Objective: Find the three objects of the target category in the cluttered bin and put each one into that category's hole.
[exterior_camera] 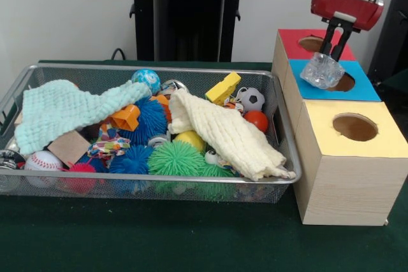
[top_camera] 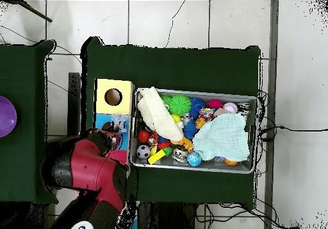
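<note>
hand [exterior_camera: 329, 55] grips clear object [exterior_camera: 322, 71]; above blue box's hole [exterior_camera: 345, 83]

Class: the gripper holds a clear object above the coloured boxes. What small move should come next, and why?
Probably open and drop it: the gripper holds the clear object just over the blue box's hole, seemingly slightly off-centre, so a small nudge first may help.

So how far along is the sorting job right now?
In hand: the gripper holds a clear knobbly object over the blue box's hole, not yet dropped. The wire bin stays cluttered. Earlier drops can't be confirmed; the holes' insides are hidden.
</note>
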